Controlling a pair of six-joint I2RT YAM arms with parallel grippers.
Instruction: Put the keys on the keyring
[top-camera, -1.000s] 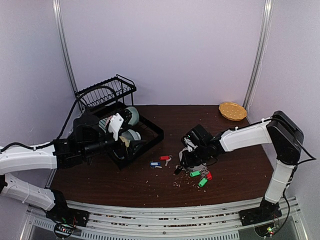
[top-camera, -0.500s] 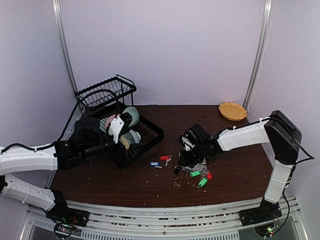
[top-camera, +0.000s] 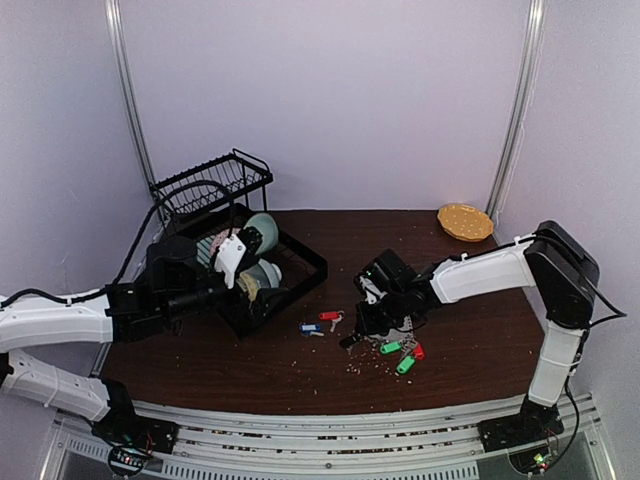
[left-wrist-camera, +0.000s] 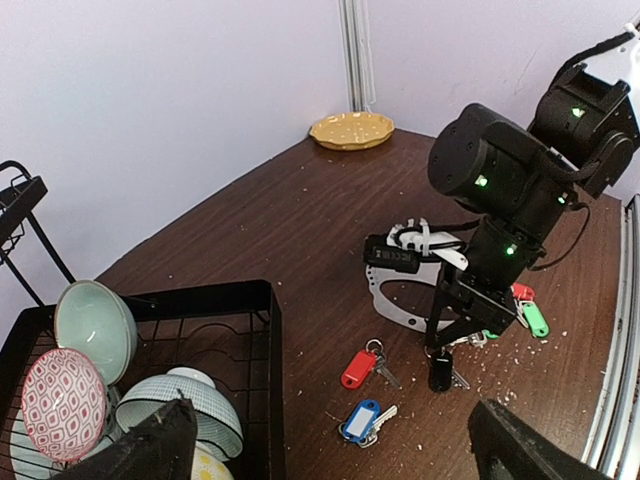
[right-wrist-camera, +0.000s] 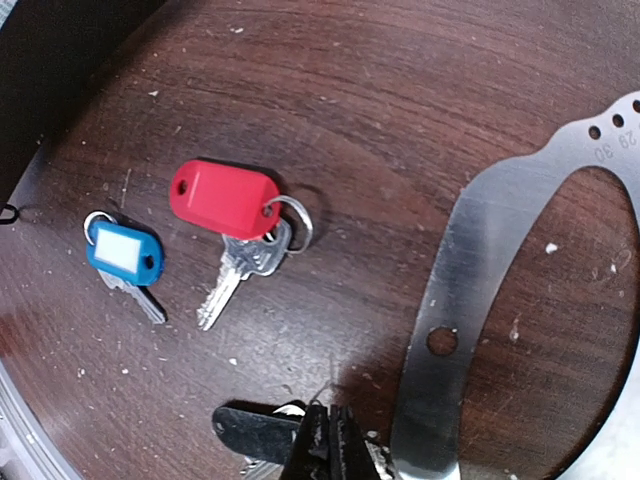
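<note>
Shows right claw tips pressed together, rest cut off
Cannot tell if gripping black key, half hidden at left; keyring just right, cropped; red key, blue key farther ahead-left

A red-tagged key and a blue-tagged key lie flat, close together. A black-tagged key lies just beside the keyring, a flat silver band with small holes. Two green-tagged keys lie at the ring's near side.
</note>
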